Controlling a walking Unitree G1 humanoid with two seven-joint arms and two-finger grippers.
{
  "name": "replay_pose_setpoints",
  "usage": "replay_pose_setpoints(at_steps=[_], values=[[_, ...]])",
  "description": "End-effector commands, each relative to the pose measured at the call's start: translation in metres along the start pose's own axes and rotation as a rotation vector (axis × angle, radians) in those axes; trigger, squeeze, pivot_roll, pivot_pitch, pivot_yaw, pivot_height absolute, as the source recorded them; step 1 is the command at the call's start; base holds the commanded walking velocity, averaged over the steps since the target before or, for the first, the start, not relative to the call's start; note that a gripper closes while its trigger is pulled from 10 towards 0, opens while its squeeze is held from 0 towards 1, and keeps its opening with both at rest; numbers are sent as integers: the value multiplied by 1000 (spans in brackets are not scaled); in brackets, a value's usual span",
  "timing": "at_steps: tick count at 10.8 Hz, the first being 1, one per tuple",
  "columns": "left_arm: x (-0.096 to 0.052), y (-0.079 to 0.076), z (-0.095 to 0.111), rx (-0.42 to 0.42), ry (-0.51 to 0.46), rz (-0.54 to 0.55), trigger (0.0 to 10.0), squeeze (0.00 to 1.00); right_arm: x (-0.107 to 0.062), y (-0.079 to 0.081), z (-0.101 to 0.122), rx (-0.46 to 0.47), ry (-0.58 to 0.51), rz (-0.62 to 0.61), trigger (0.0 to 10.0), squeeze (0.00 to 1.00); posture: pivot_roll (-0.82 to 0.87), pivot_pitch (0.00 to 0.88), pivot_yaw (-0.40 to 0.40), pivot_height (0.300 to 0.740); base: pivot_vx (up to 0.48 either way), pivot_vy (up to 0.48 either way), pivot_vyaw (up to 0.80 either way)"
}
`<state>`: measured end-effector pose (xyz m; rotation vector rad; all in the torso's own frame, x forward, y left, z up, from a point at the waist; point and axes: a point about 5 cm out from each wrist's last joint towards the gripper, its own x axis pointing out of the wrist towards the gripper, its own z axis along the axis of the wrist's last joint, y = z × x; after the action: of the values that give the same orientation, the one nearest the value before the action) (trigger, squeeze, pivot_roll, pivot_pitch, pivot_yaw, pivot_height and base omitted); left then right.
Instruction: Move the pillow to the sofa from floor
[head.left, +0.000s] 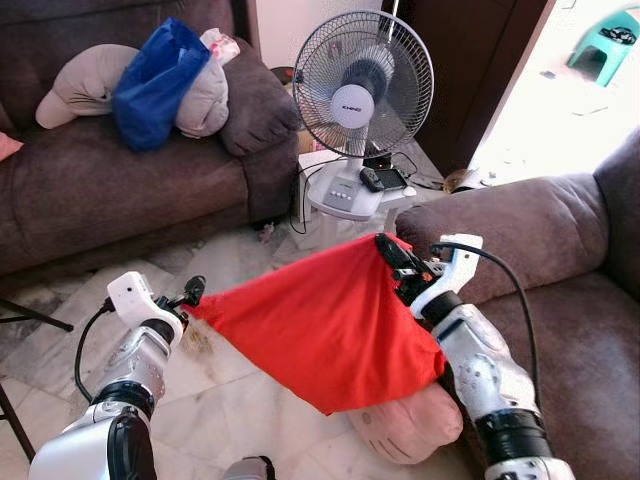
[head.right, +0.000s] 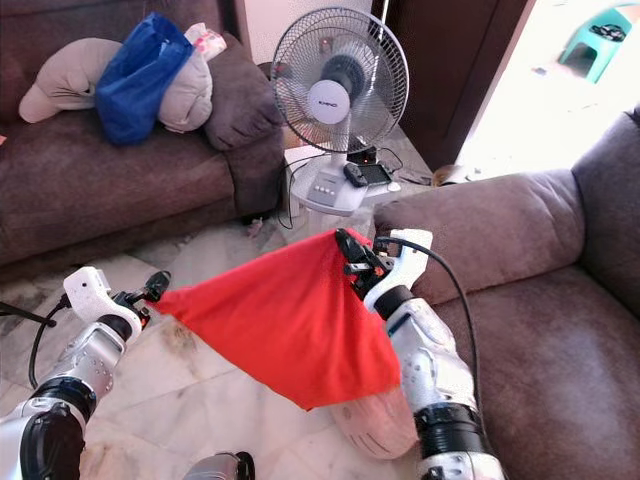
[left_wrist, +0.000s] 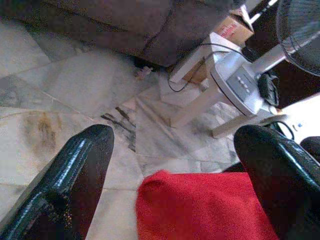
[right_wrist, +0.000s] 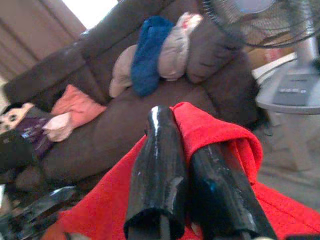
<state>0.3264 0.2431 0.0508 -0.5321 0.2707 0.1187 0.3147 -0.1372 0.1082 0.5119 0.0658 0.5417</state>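
A red cloth hangs stretched between the two arms above the marble floor (head.left: 240, 410), the pinkish pillow lying on the floor behind it beside the right forearm. In the left eye view the right gripper (head.left: 395, 262) holds the upper corner high, close to the armrest of the near sofa (head.left: 500, 230), while the left gripper (head.left: 190, 295) sits at the opposite corner, lower and out to the robot's left. Holding two corners apart probably keeps the cloth off the floor. A fan (head.left: 362, 85) stands beyond, and a far sofa (head.left: 120, 190) carries a blue bag (head.left: 155, 85).

The right eye view gives the same arrangement, the red cloth taut from corner to corner.

In the left wrist view the left fingers (left_wrist: 75, 175) stand well spread, with the red corner lying between them; it touches or lies just beside one finger, but no pinch shows.

In the right wrist view the right fingers (right_wrist: 157, 170) are pressed together, with a fold of red cloth bunched around and between them, so this claw seems to bear the weight.
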Motion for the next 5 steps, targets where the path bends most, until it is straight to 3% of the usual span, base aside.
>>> replay_pose_setpoints(at_steps=[1,5], values=[[0,-2,-7,-15,40,-4,10000,0,-1,5,19,-29,-73,42,10000,0,21,70,-60,740,0,0,0],[-2,-6,-31,32,171,-10,10000,0,-4,2,22,-42,-73,28,10000,0,7,71,-61,740,0,0,0]])
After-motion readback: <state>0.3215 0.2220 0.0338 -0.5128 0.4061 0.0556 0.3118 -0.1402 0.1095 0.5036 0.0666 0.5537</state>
